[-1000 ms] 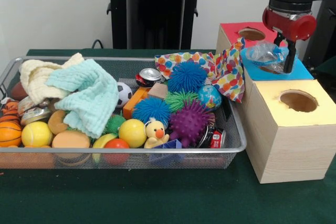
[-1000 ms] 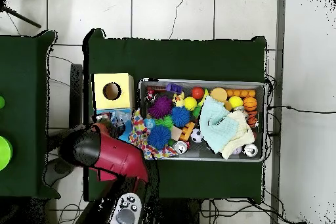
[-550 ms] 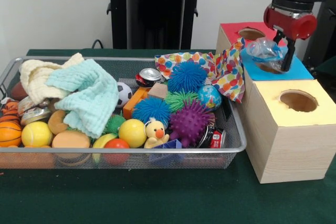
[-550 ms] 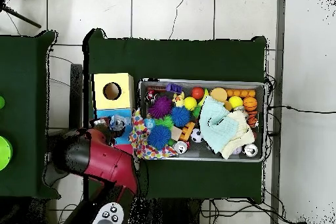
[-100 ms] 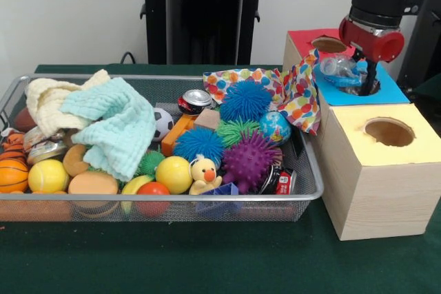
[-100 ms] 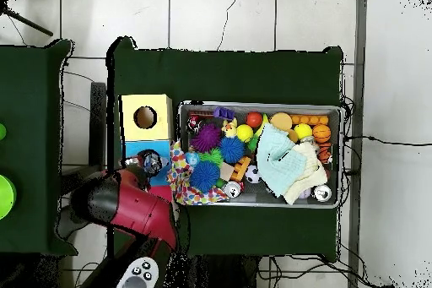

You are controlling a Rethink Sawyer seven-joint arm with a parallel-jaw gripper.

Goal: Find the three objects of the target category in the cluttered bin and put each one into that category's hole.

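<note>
The gripper [image 5: 366, 84] is gripping a crumpled clear plastic bottle [image 5: 339, 68] right over the round hole in the blue box [image 5: 386, 91], one finger reaching into the hole. A red box [image 5: 303, 38] is sitting behind it and a yellow-topped wooden box [image 5: 372, 170] in front. Left of them, a wire-mesh bin [image 5: 303, 194] is holding spiky balls [image 5: 246, 100], a crushed can [image 5: 195, 100] and soft cloths [image 5: 110, 125].

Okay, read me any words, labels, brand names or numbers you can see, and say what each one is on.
None can be read.
Red can at the bin's front corner: white print, too small to read.
Silver-topped can by the soccer ball: no legible text.
</note>
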